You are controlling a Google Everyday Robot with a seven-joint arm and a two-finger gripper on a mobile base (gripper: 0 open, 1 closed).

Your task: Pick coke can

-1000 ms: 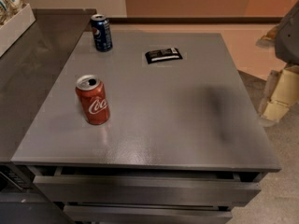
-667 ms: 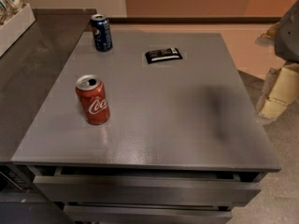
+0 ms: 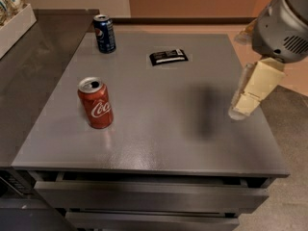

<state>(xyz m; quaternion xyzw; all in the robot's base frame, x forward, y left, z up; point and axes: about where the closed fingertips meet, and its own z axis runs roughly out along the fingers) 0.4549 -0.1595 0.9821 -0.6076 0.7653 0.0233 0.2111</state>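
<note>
End effector (image 3: 242, 110) hangs by the right edge of the bench (image 3: 159, 148), its cream tip well above the grey surface. It is spread open. The grey rounded arm housing (image 3: 281, 25) sits above it in the top right corner of the view.

The coke can (image 3: 96, 103) stands upright well apart from the end effector, across the bench toward the view's left and roughly level with it. It is red with white script and a silver top.

A soft dark shadow (image 3: 204, 112) lies on the bench just left of the end effector, between it and the coke can. Farther back and to its left, 1 black packet (image 3: 168, 57) lies flat. Beyond that, 1 blue Pepsi can (image 3: 104, 33) stands upright at the far left corner.

Below the bench top are 2 drawer fronts (image 3: 144, 196). A darker counter (image 3: 33, 66) adjoins the bench past the coke can, carrying a white tray (image 3: 14, 28) of snack packs.
</note>
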